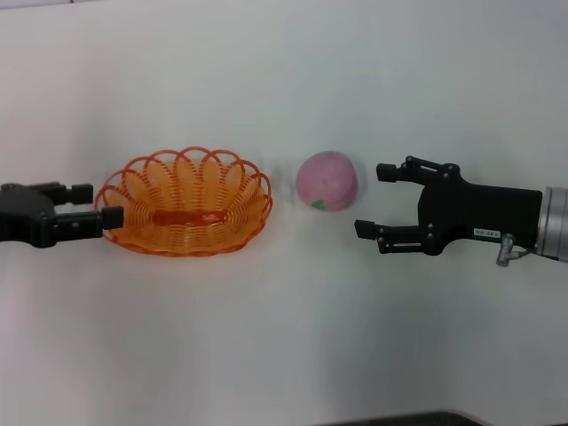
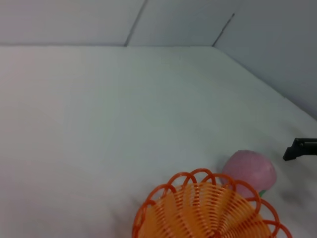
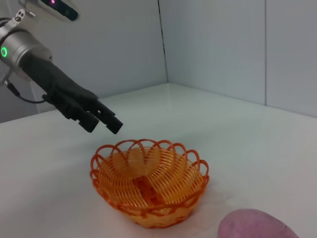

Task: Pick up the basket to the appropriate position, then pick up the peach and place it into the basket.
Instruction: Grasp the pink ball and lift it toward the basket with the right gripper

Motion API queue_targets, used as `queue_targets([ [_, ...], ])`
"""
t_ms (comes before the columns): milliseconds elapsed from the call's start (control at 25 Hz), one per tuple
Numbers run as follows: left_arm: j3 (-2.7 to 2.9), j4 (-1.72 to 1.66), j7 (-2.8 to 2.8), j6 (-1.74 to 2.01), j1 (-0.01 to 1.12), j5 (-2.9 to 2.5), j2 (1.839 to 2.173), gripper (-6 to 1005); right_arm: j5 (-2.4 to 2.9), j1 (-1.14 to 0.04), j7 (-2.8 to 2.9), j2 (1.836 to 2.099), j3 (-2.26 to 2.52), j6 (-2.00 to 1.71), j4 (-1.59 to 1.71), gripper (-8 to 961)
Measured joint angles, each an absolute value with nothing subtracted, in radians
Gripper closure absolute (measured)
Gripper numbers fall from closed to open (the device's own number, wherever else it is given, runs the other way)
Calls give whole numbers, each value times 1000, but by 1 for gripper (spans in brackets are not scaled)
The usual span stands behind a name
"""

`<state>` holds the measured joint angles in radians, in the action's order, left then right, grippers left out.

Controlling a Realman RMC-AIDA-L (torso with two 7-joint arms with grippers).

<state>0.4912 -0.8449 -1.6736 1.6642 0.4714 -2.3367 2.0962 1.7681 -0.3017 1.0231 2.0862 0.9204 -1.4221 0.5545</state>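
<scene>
The orange wire basket (image 1: 185, 202) stands on the white table, left of centre. The pink peach (image 1: 327, 180) lies just to its right, apart from it, green leaf mark facing front. My left gripper (image 1: 107, 203) is open at the basket's left rim; the right wrist view shows the gripper (image 3: 105, 128) slightly above the rim of the basket (image 3: 148, 183), holding nothing. My right gripper (image 1: 371, 200) is open and empty, just right of the peach, its jaws facing it. The left wrist view shows the basket (image 2: 208, 213), the peach (image 2: 250, 168) and a right fingertip (image 2: 299, 148).
The white table (image 1: 284, 337) spreads around both objects. Grey walls (image 3: 213, 44) stand behind the table, meeting in a corner. A dark edge (image 1: 426, 417) marks the table's front at the bottom of the head view.
</scene>
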Motion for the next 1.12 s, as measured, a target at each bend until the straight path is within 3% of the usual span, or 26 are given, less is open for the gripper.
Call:
queue_targets([
  [360, 486, -848, -1506, 1714, 419, -2298, 2103, 230, 1769, -302, 1019, 2086, 920, -1422, 555, 9],
  [800, 473, -835, -1153, 1726, 246, -2294, 2169, 235, 1773, -302, 1014, 2086, 920, -1422, 555, 8],
  [1120, 447, -812, -1139, 1730, 242, -2302, 2166, 243, 1775, -299, 1013, 2084, 920, -1421, 556, 9],
])
